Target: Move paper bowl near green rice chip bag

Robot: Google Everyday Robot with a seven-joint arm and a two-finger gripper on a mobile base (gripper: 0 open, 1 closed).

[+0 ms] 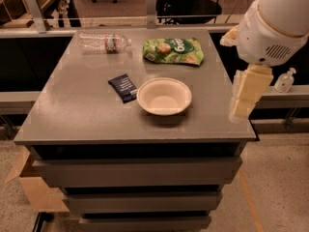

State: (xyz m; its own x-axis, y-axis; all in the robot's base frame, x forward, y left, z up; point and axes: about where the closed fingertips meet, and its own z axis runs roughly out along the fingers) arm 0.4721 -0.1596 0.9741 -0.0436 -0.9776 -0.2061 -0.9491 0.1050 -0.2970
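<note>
Paper of this sort weighs next to nothing, so the paper bowl (164, 96) should lift with hardly any effort. I'd expect it to be thin, easily dented, and light enough to skate across the smooth grey worktop (72, 115) if nudged from the side. Its wide flat rim looks the sensible place to take hold: pinch across the wall at the near-right edge, one side inside and one outside, gently enough not to crumple it.

The bowl sits upright and empty toward the front middle of the worktop. It is apart from the green rice chip bag (173, 51), which lies flat near the back edge with bare surface between them. The bag looks crinkly and soft, and it need not be touched.

The tool (241, 105) hangs by the worktop's right edge, clear of the bowl, holding nothing that I can see. It is fully open.

Counting: one bowl and one green bag. One small dark-blue wrapper (123, 87) lies just left of the bowl, close to its rim. One clear plastic bottle (103, 41) lies on its side at the back left, and one small pump bottle (286, 80) stands on the ledge off to the right.
</note>
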